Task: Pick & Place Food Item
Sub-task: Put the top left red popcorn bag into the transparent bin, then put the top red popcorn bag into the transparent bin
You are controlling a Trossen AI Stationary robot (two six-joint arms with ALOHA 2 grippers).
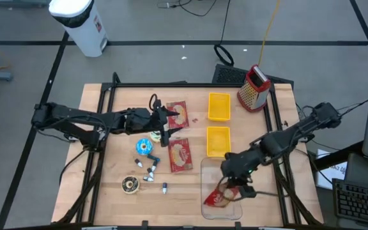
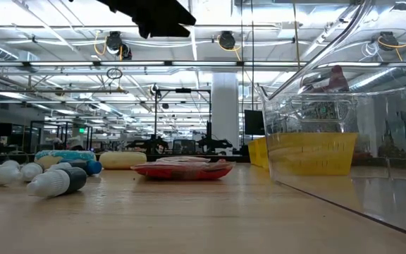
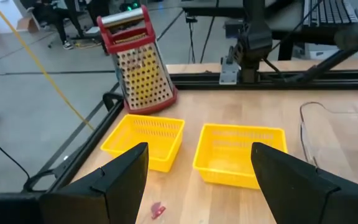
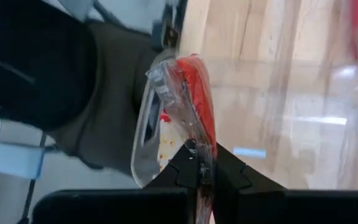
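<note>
The wooden slatted surface [image 1: 190, 185] carries everything. On its near right part sits a clear plastic rectangular bin [image 1: 208, 167], and the right gripper [image 1: 230, 190] hangs over that bin, pressed together on a red, partly clear-wrapped food packet [image 1: 221, 199]. By the look of it, the placing step is in hand: the packet is inside the bin's outline, pinched by one edge and dangling on end. The next move calls for lowering it to the bin floor, spreading the fingers, and lifting clear without dragging the wrapper along.

The left gripper [image 1: 167, 121] waits over the middle of the surface with its fingers [image 3: 120, 177] spread and nothing between them, above two more flat red food packets [image 1: 179, 153]. Past it stand two yellow plastic mesh baskets [image 3: 240, 152] and a red-handled metal box grater [image 3: 137, 59].

The held packet, seen from the right wrist, is thin and floppy, its crinkled wrapper partly transparent and partly printed bright red. Small bottle-shaped white and dark pieces [image 2: 55, 182] lie scattered near the front left.
</note>
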